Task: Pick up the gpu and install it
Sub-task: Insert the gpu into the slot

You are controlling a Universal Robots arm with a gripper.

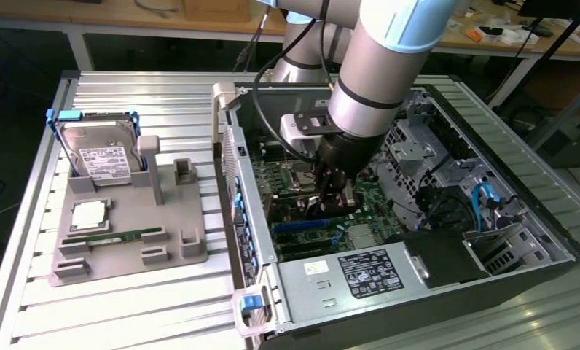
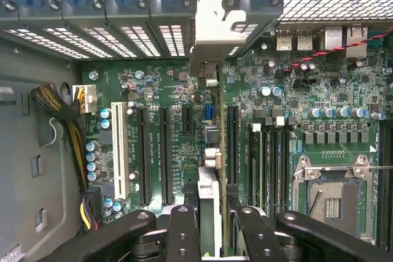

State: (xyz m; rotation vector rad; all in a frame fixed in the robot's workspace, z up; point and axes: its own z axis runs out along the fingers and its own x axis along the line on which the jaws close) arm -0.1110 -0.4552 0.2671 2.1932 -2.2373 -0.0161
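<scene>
While gripper (image 2: 210, 213) clamps gpu (image 2: 209, 90) edge-on, slot walls crowd.

the gripper (image 1: 331, 191) is lowered inside the open computer case (image 1: 523, 182), its jaws set over the motherboard (image 1: 315, 208). the gpu (image 2: 207, 170) is held edge-on between the jaws, directly above the expansion slots (image 2: 153, 151). the cpu socket (image 1: 292, 175) is found just beside the jaws, the power supply (image 1: 368, 273) nearer the camera, the drive cage (image 1: 417, 138) on the exterior view's right. well apart from the jaws, on the exterior view's left, a parts tray (image 1: 173, 244) is laid on the surface (image 1: 124, 310); a hard drive (image 1: 100, 157) is stood in it, a ram stick (image 1: 110, 238) laid before that.
</scene>
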